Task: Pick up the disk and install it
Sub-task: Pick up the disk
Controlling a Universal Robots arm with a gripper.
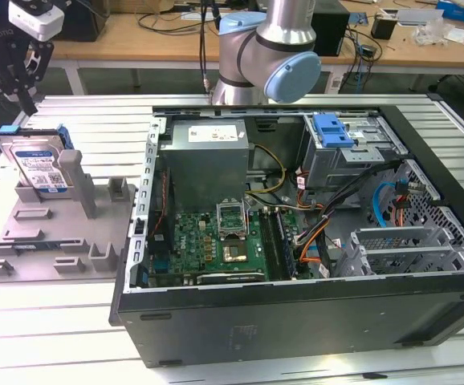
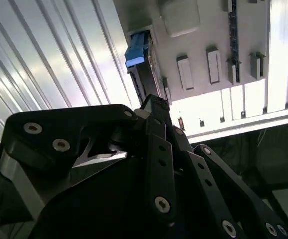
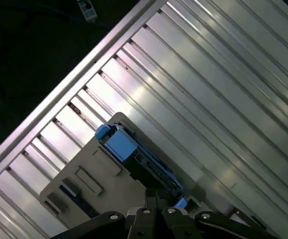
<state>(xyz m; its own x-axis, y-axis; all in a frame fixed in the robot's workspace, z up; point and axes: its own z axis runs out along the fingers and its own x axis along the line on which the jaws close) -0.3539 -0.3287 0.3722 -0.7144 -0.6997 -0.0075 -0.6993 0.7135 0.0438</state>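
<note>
Disk [image 1: 35, 164] stands tilted on edge in the grey fixture [image 1: 51, 237], just below the claw [image 1: 25, 100]; the claw is clenched on nothing. Well aside on the bench [image 1: 55, 341], an open computer case [image 1: 296, 309] holds a motherboard [image 1: 216, 237] and a drive cage [image 1: 352, 152].

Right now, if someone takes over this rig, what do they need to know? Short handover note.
Gripper: over the top edge of the disk, at the exterior view's left. It is shut, not holding the disk.
Disk: stands on edge in the grey fixture, outside the computer case.
Drive cage with its blue latch: inside the open case, far from the gripper.
Done: gripper is positioned at the disk.
Left: disk not yet lifted, not yet installed.
</note>
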